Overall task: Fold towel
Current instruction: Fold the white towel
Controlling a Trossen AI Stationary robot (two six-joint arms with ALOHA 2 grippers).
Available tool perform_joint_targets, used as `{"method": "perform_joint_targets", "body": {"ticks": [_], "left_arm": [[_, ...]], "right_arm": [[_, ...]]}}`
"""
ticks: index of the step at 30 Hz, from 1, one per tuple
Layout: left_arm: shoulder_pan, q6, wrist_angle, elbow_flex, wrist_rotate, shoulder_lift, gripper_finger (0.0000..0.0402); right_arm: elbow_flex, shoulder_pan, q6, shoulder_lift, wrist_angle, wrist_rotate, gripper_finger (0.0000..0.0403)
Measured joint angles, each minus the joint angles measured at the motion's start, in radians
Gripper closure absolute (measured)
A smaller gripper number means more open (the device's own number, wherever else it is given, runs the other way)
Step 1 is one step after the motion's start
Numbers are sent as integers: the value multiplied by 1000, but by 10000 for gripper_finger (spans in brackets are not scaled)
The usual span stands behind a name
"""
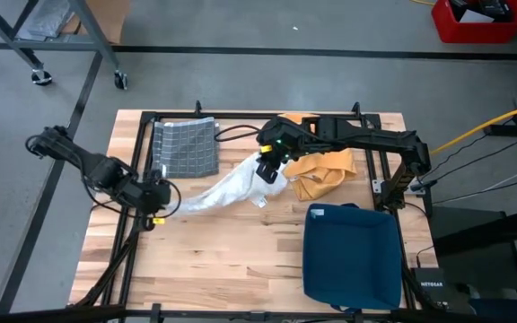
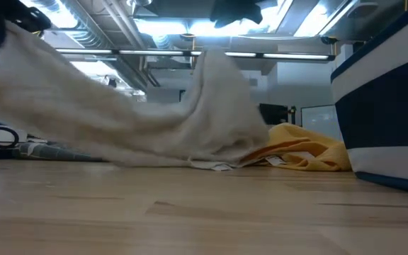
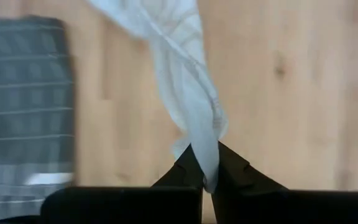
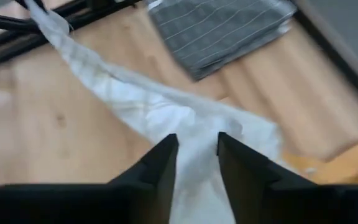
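A white towel (image 1: pixel 225 190) stretches as a bunched band across the middle of the table between my two grippers. My left gripper (image 1: pixel 162 198) is shut on its left end, near the table's left edge. My right gripper (image 1: pixel 267 170) is open over its right end, above the table's far middle. In the low view the towel (image 2: pixel 154 120) rises at both ends and sags onto the wood between them. A label corner (image 2: pixel 222 166) lies on the table. My left gripper pinches a twisted, bunched end of the white towel (image 3: pixel 205 163) between its two fingers (image 3: pixel 185 171). The cloth runs away from the fingers as a gathered rope, lifted off the table there. My right gripper has let go of the towel's other end (image 4: pixel 197 146), its two fingers (image 4: pixel 163 165) apart above it, slanting down from above. The cloth spreads away from the fingers toward the left gripper, with its middle down on the table.
A folded grey checked towel (image 1: pixel 185 147) lies at the far left of the table. A crumpled yellow cloth (image 1: pixel 321 174) lies right of my right gripper. A dark blue bin (image 1: pixel 352 254) stands at the near right. Bare wood shows in the near middle (image 1: pixel 232 251).
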Motion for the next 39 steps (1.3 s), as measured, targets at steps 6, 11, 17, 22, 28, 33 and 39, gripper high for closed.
{"method": "perform_joint_targets", "body": {"ticks": [6,11,17,22,28,33,39], "left_arm": [[0,-2,10,-5,176,-9,401],[0,81,13,-5,214,4,401],[0,128,46,-5,214,6,401],[-6,120,68,-5,214,8,401],[-45,116,87,-6,214,8,401],[-74,115,114,-6,209,8,401],[-89,89,116,-6,189,8,401]], "right_arm": [[0,2,72,2,6,-153,241],[1,41,7,13,91,-165,238],[1,95,-214,86,180,-165,237],[0,106,-279,190,192,-129,237],[0,86,-363,292,231,13,237],[0,15,-280,334,175,-49,237],[0,-62,-90,351,159,-129,237]]}}
